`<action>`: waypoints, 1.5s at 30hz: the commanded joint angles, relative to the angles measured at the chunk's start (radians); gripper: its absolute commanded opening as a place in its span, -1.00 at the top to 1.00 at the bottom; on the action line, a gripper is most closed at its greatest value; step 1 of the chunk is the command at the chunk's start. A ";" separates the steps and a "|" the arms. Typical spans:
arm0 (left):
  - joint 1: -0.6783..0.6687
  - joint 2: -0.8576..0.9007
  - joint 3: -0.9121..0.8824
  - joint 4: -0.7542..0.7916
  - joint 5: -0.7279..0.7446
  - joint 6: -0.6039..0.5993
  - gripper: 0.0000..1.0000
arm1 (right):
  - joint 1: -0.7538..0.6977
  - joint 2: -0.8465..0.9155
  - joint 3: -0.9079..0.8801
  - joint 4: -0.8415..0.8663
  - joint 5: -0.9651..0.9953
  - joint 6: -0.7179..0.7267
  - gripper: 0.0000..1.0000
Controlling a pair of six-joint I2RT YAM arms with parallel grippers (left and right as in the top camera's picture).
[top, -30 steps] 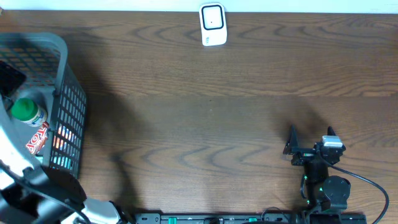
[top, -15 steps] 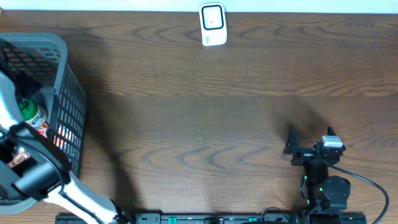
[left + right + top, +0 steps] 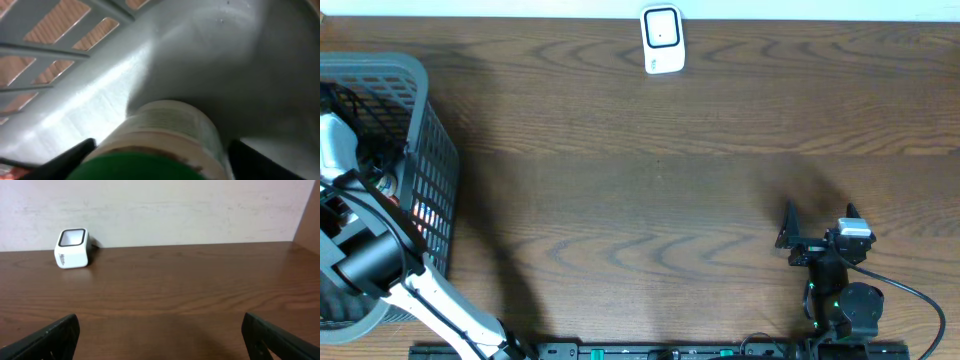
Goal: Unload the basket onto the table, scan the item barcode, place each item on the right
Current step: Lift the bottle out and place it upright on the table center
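Observation:
A pale bottle (image 3: 170, 125) with a green cap fills the bottom of the left wrist view, lying inside the grey basket (image 3: 435, 170). My left gripper (image 3: 161, 150) straddles it just below the cap. One dark finger is against each side, and I cannot make out whether they press on it. In the overhead view the left arm (image 3: 365, 255) reaches down into the basket and hides most of the bottle. The white scanner (image 3: 662, 40) stands at the far edge of the table and also shows as the scanner (image 3: 72, 248) against the wall. My right gripper (image 3: 819, 212) rests open near the front right, holding nothing.
The basket wall (image 3: 60, 30) is an open grid with brown table showing through. Colourful packets (image 3: 420, 215) show through the mesh. The wooden table (image 3: 650, 180) stretches between basket, scanner and right arm.
The left arm has swung further over the basket and dropped in, now covering most of the green-capped bottle seen earlier. Its jaws have narrowed around the bottle. The right arm has not moved.

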 commanded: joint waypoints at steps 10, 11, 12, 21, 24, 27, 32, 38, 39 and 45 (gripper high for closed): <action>0.018 -0.169 0.026 -0.106 0.018 0.021 -0.25 | -0.006 -0.006 -0.001 -0.005 -0.008 0.013 -0.98; 0.018 -0.213 0.036 -0.115 0.028 0.021 -0.25 | -0.006 -0.006 -0.001 -0.005 -0.008 0.013 -0.98; 0.018 -0.254 0.044 -0.120 0.043 0.021 -0.25 | -0.006 -0.006 -0.001 -0.005 -0.008 0.013 -0.99; 0.001 -0.777 0.064 -0.091 0.648 -0.112 -0.26 | -0.006 -0.006 -0.001 -0.005 -0.008 0.013 -0.98; -0.086 -0.887 0.064 -0.011 0.905 -0.169 -0.26 | -0.006 -0.006 -0.001 -0.005 -0.008 0.014 -0.98; -0.261 -0.938 0.064 0.012 0.926 -0.203 -0.27 | -0.006 -0.006 -0.001 -0.005 -0.008 0.014 -0.99; -0.653 -0.917 0.042 0.002 0.886 -0.161 -0.28 | -0.006 -0.006 -0.001 -0.005 -0.008 0.013 -0.98; -0.982 -0.767 0.000 -0.094 0.612 -0.135 -0.28 | -0.006 -0.006 -0.001 -0.005 -0.008 0.013 -0.99; -1.012 -0.732 0.000 -0.121 0.556 -0.185 -0.28 | -0.006 -0.006 -0.001 -0.005 -0.008 0.013 -0.98; -1.126 -0.512 0.000 -0.221 0.286 -0.708 -0.28 | -0.006 -0.006 -0.001 -0.005 -0.008 0.013 -0.99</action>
